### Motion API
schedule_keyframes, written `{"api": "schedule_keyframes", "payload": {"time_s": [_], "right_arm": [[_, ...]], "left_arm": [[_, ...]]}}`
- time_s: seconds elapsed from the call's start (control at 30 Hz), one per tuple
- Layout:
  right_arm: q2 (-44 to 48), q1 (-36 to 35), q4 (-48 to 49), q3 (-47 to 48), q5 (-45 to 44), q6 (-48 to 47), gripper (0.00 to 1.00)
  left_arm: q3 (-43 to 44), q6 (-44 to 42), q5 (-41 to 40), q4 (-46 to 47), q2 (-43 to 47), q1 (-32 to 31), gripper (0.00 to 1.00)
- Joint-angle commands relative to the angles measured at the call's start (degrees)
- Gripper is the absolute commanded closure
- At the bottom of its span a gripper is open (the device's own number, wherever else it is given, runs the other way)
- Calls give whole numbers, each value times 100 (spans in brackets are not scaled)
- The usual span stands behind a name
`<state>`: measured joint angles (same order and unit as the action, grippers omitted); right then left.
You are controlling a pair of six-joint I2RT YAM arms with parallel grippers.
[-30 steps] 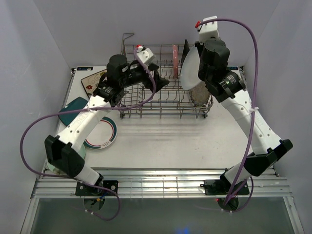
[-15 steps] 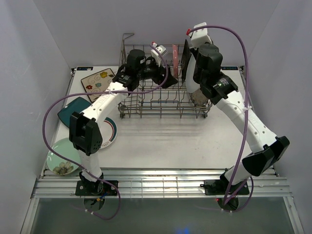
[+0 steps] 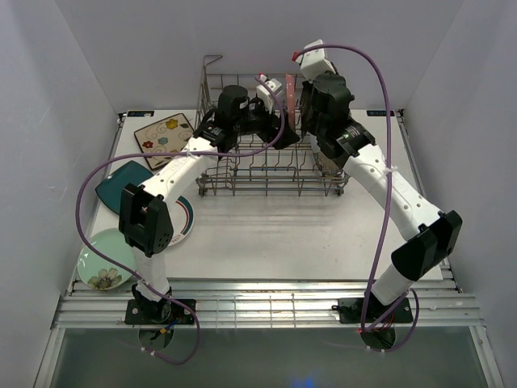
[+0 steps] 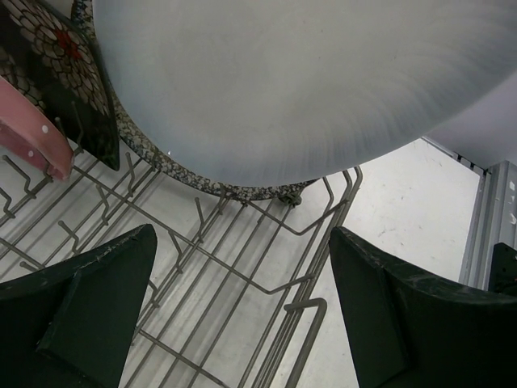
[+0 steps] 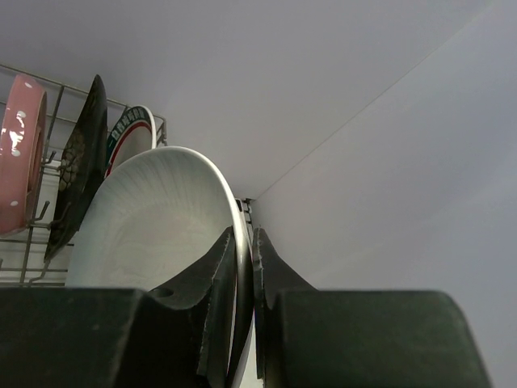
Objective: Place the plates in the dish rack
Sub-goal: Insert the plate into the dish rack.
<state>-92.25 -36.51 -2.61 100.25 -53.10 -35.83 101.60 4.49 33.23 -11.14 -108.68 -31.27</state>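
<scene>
- At the table's far edge, the dish rack [image 3: 266, 179] holds a pink plate [image 5: 18, 153] and a black floral plate [image 5: 81, 162] upright.
- The right gripper [image 5: 243, 242] is clenched on the rim of the white oval plate [image 5: 153, 226], at the rack's right end.
- The left gripper [image 4: 241, 238] hangs released, empty, above the rack's wires.

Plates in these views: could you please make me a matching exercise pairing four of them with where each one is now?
Plates
1. white plate
2. pink plate
3. green plate
4. cream floral plate

Places
A. far left of the table, beside the rack
B. pinched at its rim by the right end effector
C. standing in the rack, no end effector on it
D. near left corner of the table

Pairs: 1-B, 2-C, 3-D, 4-A
</scene>
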Motion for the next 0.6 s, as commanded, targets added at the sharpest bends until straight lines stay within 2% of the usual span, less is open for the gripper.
{"api": "schedule_keyframes", "payload": {"time_s": [0.0,0.57], "right_arm": [[146,-32,1360,214,-113,-196,92],[-259,-84,1307,100,-95,-12,92]], "left_arm": [[-253,-97,-115,182,382,-2,2],[-1581,-194,-326,287,1798,270,2]]}}
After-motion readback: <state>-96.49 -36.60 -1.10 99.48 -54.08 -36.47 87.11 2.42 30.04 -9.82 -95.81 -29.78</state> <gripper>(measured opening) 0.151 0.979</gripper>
